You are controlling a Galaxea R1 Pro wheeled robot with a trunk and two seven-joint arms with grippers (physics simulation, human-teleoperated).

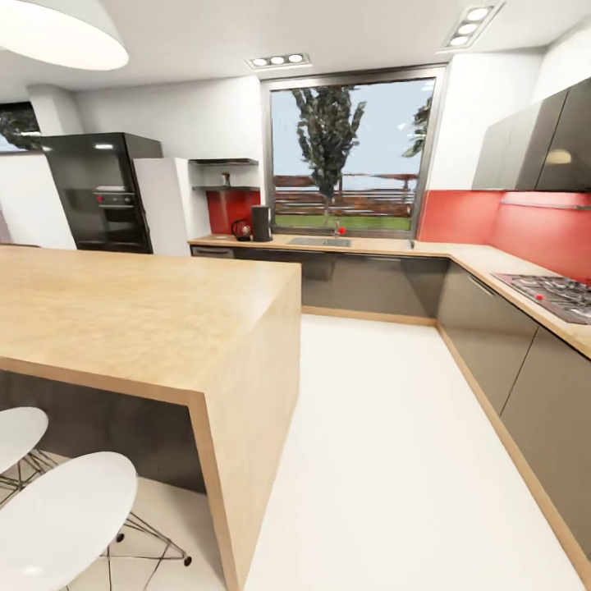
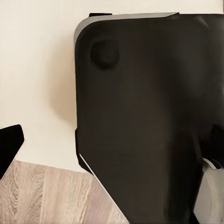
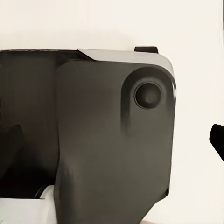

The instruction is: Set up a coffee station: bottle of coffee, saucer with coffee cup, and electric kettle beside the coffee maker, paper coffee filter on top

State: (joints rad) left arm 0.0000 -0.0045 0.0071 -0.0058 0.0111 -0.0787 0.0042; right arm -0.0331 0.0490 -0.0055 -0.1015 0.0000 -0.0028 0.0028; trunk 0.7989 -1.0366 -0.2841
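Across the room, the kitchen countertop [image 1: 377, 245] runs under the window. The tall dark coffee maker [image 1: 261, 223] stands on its left part, with the round electric kettle [image 1: 241, 230] just left of it. On the wall above, the kitchen shelf [image 1: 215, 189] carries a small dark item, probably the bottle of coffee [image 1: 225, 178]. The paper coffee filter, saucer and coffee cup are out of view. My left gripper [image 2: 112, 144] and right gripper [image 3: 112, 144] are open and empty, with black fingertips [image 2: 9, 144] [image 3: 217, 140] at the picture edges over my dark base and the pale floor.
A large wooden island [image 1: 148, 320] with white stools [image 1: 57, 509] stands close at the left. White floor [image 1: 377, 443] leads between it and the right-hand counter with a gas hob [image 1: 552, 295]. A black oven unit [image 1: 103, 193] stands at the far left. The sink [image 1: 318, 241] lies right of the coffee maker.
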